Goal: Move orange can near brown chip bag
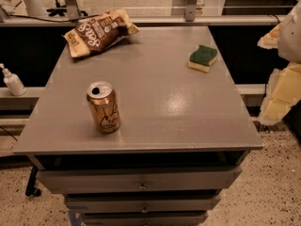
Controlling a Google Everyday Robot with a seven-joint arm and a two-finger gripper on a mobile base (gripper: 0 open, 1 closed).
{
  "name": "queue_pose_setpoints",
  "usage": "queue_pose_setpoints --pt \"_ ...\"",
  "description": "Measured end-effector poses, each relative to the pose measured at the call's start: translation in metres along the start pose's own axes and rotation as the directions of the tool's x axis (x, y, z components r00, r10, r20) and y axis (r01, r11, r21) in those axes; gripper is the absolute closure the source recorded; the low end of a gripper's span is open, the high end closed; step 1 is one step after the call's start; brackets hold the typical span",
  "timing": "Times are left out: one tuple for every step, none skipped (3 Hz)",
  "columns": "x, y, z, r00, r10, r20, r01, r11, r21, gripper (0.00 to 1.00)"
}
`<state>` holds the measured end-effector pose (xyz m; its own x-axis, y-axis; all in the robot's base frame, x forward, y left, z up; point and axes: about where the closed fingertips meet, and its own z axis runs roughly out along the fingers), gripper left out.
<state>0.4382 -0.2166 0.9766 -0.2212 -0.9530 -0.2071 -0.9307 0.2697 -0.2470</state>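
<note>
Tabletop (pixel 160 79): orange can (pixel 103 107) left of pincer (pixel 282 88)

A grey worktop (pixel 155 79) caps a cabinet of stacked drawers (pixel 141 178), each with a small knob (pixel 141 186). Overhead light leaves a soft glare (pixel 181 100) toward the worktop's right edge. Along the far edge runs a pale rail (pixel 225 20) carrying upright metal posts (pixel 190 1). Past the far-left corner stands an office chair base (pixel 56 8). Off the left edge, a white pump bottle (pixel 12 81) sits on a ledge (pixel 21 94). The floor (pixel 268 197) is speckled beige, with a black caster (pixel 32 189) below the near-left corner. The gripper (pixel 280 95) hangs beyond the right edge.
</note>
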Motion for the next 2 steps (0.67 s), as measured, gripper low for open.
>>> queue_pose_setpoints --pt "0.0000 0.0000 0.0000 1.000 0.000 0.000 0.000 1.0000 0.000 0.00" --pt "-0.0033 0.0013 0.0000 1.000 0.000 0.017 0.000 1.0000 0.003 0.00"
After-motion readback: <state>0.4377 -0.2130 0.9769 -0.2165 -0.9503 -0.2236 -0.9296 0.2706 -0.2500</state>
